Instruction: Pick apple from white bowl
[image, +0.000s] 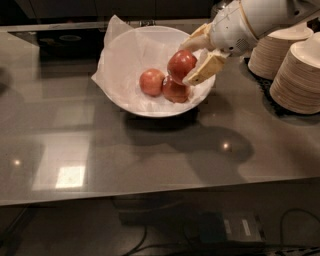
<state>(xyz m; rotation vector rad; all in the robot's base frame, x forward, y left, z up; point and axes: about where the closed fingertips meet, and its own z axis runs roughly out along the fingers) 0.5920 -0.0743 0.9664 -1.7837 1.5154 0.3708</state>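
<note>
The end effector (189, 63) is at the right side of the white bowl (131, 103), reaching in from the upper right at the end of a white arm (250, 20), and it is clenched on the apple (180, 64): one tan finger (196, 40) lies against the apple's upper right, the other (206, 69) against its lower right, with the fruit caught between them. The apple, deep red and glossy, is held inside the bowl's outline near the right rim, higher than the two other fruits. Directly below it lies a red-orange apple (174, 92) on the bowl's lining; whether the two touch cannot be told, as they overlap in this view. Just left of that one sits a paler orange-pink apple (152, 82), touching or almost touching it. Crinkled white paper (113, 31) lines the bowl and sticks up past the rim at the far left. The bowl stands on a dark, reflective surface (150, 155), toward its far edge. To the right, well apart from the bowl, two stacks of beige paper bowls (300, 75) stand on the same surface, partly behind the arm
</note>
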